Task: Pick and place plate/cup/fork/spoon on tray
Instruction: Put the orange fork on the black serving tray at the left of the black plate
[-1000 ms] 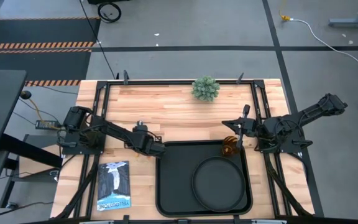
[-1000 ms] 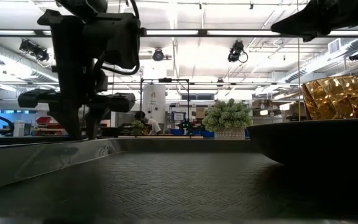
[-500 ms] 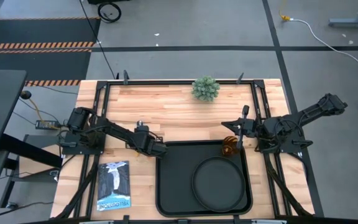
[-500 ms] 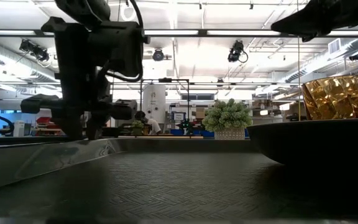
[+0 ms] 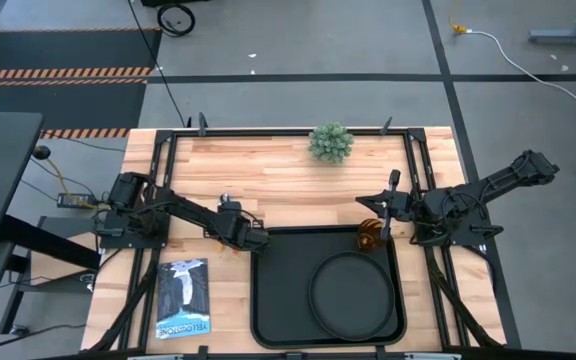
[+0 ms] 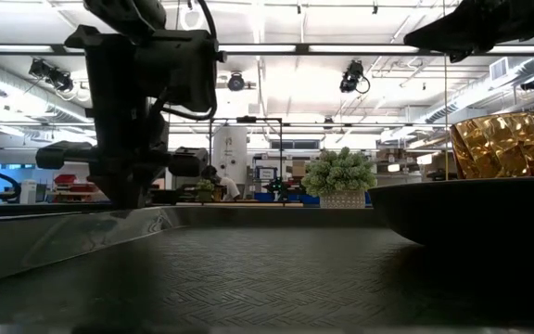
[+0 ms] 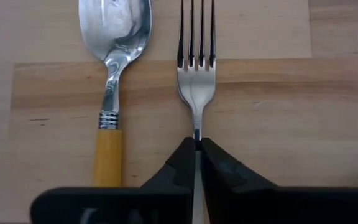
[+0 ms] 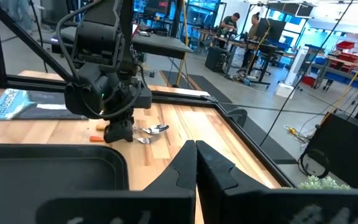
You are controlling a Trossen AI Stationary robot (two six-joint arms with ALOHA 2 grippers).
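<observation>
Plate (image 5: pixel 349 288) and cup (image 5: pixel 370 237) sit on the tray (image 5: pixel 278 290). Left gripper (image 7: pixel 197 144) is pinching the fork (image 7: pixel 196 81); the spoon (image 7: pixel 112 74) lies alongside on wood. Right gripper (image 8: pixel 196 149), pressed together, idles near the cup.

A small green plant (image 5: pixel 330 142) in a pale pot is standing near the far edge of the wooden table (image 5: pixel 278 180), about in its middle. A blue and white booklet (image 5: pixel 183 297) is lying flat on the table near its front left corner. In the room behind the table, people (image 8: pixel 232 22) are standing at desks, and a white cable (image 5: pixel 508 52) is lying on the grey floor.
</observation>
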